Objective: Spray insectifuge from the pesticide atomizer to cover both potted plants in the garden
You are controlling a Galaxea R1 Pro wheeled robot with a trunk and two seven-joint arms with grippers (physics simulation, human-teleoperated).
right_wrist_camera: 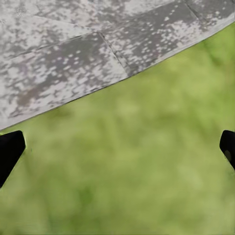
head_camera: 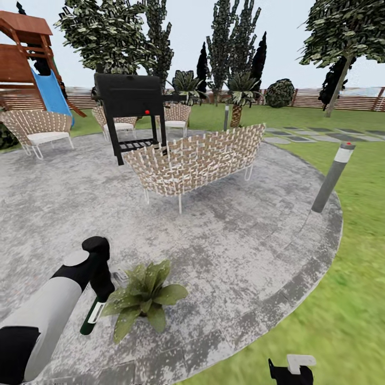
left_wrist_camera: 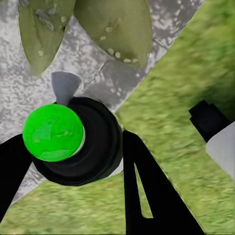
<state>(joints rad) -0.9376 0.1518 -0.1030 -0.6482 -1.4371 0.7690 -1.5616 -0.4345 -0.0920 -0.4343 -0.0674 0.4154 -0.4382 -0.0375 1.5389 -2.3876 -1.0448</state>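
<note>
My left gripper (head_camera: pixel 100 291) is shut on the pesticide atomizer (head_camera: pixel 91 316), a dark green bottle with a white label band that hangs tilted just left of a potted plant (head_camera: pixel 144 297). This low rosette of pointed green leaves sits on the grey paved round (head_camera: pixel 224 251). In the left wrist view the atomizer's black top (left_wrist_camera: pixel 73 142) sits between my two dark fingers (left_wrist_camera: pixel 142 186), with the plant's leaves (left_wrist_camera: pixel 115 27) close beyond it. My right gripper (head_camera: pixel 291 371) is low at the paving's edge and stands open (right_wrist_camera: pixel 117 147) over the lawn. The second potted plant is out of view.
A woven bench (head_camera: pixel 198 160) and a black grill (head_camera: pixel 131 107) stand in the middle of the paved round. Woven chairs (head_camera: pixel 40 131) stand at the far left before a blue slide (head_camera: pixel 51 93). A grey bollard light (head_camera: pixel 331 179) marks the right rim. Lawn (head_camera: pixel 347 299), stepping stones and a slatted fence lie beyond.
</note>
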